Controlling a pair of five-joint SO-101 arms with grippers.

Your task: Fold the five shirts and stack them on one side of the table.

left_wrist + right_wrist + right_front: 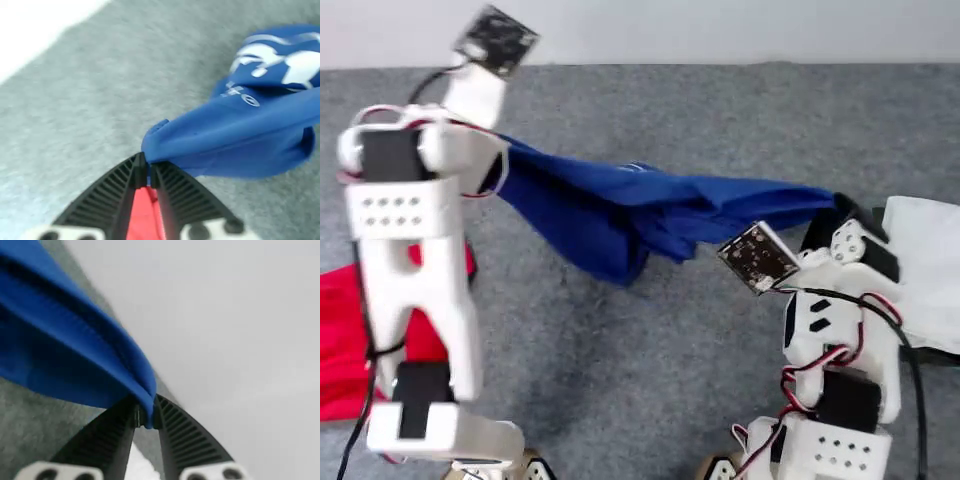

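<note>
A blue shirt (620,205) hangs stretched above the grey table between both arms, sagging in the middle. My left gripper (146,170) is shut on one end of the blue shirt (240,135), whose white print faces the far side; in the high view that end sits at the left (505,160). My right gripper (145,416) is shut on a hemmed edge of the blue shirt (65,350); in the high view this end is at the right (835,205). A red shirt (345,340) lies at the table's left edge. A white shirt (925,260) lies at the right edge.
The grey carpet-like table top (650,370) is bare between the two arm bases. A pale wall (720,25) runs along the far edge. The left arm's white body (415,270) partly covers the red shirt.
</note>
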